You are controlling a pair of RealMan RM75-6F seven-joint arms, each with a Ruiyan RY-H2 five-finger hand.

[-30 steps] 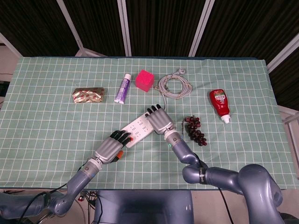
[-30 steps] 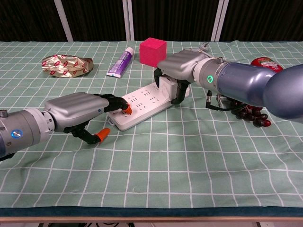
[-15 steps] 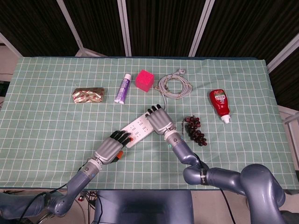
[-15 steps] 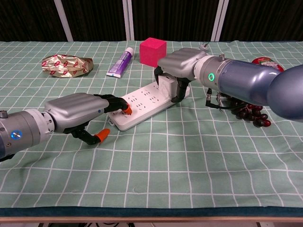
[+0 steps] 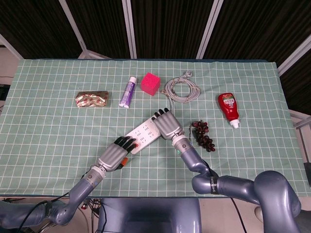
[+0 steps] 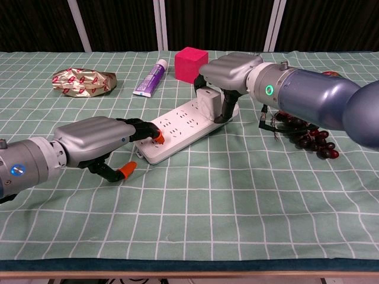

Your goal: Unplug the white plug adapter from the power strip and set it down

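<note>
— So where was the white adapter (image 6: 208,102)?
— Gripped by the right hand (image 6: 228,74), at the power strip's (image 6: 177,131) far end.
— And the left hand (image 6: 100,141)?
— Fingertips pressed the strip's near end, holding nothing.

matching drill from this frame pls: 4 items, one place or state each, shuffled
Things:
1. white plug adapter
2. left hand
3. grapes
4. ketchup bottle

States:
A. lying near the table's right side
B. gripped by the right hand
C. fingertips pressing the power strip
D. beside the right arm

Pairs: 1-B, 2-C, 3-D, 4-A
</note>
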